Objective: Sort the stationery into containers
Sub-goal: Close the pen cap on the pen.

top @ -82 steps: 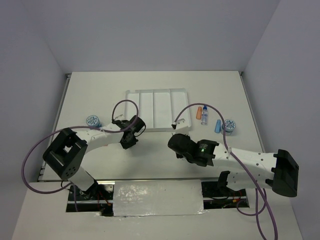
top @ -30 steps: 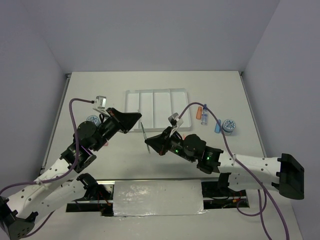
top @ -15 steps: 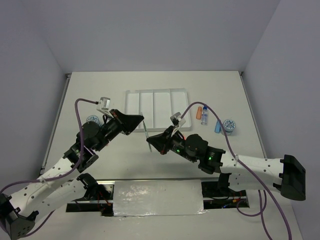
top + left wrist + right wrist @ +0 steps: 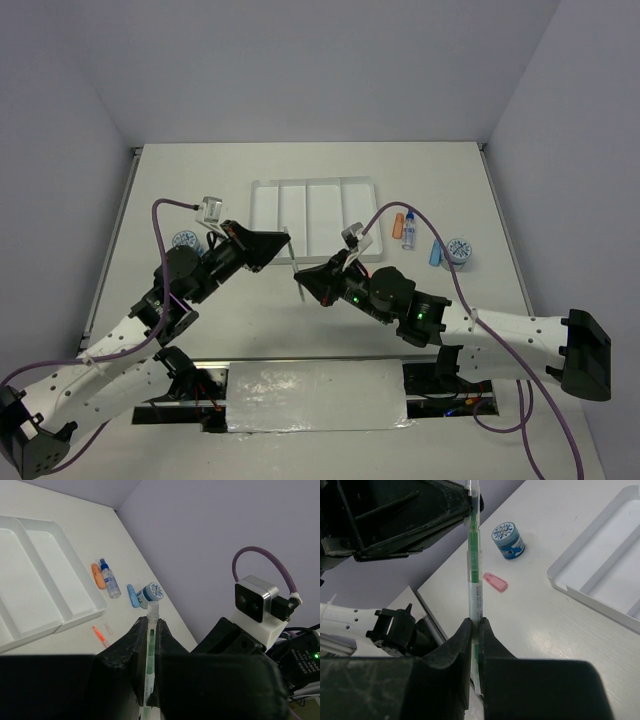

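The thin green pen [image 4: 293, 259] hangs in the air in front of the white tray [image 4: 262, 186], held at both ends. My left gripper [image 4: 286, 241] is shut on its upper part; in the left wrist view the pen [image 4: 150, 640] sits tight between the fingers of the left gripper [image 4: 149, 626]. My right gripper [image 4: 300, 281] is shut on its lower part; in the right wrist view the pen [image 4: 474, 565] rises from the right gripper [image 4: 476, 623]. The tray's four compartments [image 4: 30, 575] hold nothing.
On the table right of the tray lie an orange capsule [image 4: 397, 226], a blue-capped bottle [image 4: 409, 231], a blue capsule [image 4: 436, 252] and a round tub. An orange pen [image 4: 101, 636] lies near the tray's corner. A second round tub and a pink capsule [image 4: 495, 581] lie at the left.
Both arms have risen from the table. The right gripper carries the green pen up, and the left gripper has closed in on the pen's upper end.
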Controlling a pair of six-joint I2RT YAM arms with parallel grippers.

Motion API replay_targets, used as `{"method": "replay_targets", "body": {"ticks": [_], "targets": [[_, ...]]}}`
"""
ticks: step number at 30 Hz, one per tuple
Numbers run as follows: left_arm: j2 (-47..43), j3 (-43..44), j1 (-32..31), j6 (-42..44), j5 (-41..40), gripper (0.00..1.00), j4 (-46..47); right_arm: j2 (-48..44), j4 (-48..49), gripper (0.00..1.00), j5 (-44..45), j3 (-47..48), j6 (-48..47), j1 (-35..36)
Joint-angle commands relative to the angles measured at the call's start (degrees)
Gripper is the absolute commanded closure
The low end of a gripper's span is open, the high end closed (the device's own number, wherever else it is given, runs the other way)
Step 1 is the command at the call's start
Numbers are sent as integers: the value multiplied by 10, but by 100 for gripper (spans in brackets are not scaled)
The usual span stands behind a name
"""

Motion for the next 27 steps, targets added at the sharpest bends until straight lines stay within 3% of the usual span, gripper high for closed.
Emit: {"method": "replay_targets", "body": {"ticks": [1, 20, 23, 26, 27], "targets": [[-8, -7, -3, 6, 18, 100, 41, -2, 5, 100, 26, 34, -9, 3], [0, -33, -3, 20, 75, 98, 73, -7, 58, 100, 52, 68, -63, 2], [7, -27, -3, 27, 96, 90, 71, -6, 101, 100, 17, 61, -107, 2], [7, -10, -3, 40, 100, 72, 48, -8, 118, 100, -17, 53, -152, 2], [4, -8, -3, 44, 97, 61, 42, -9, 113, 100, -12, 57, -152, 3]]}}
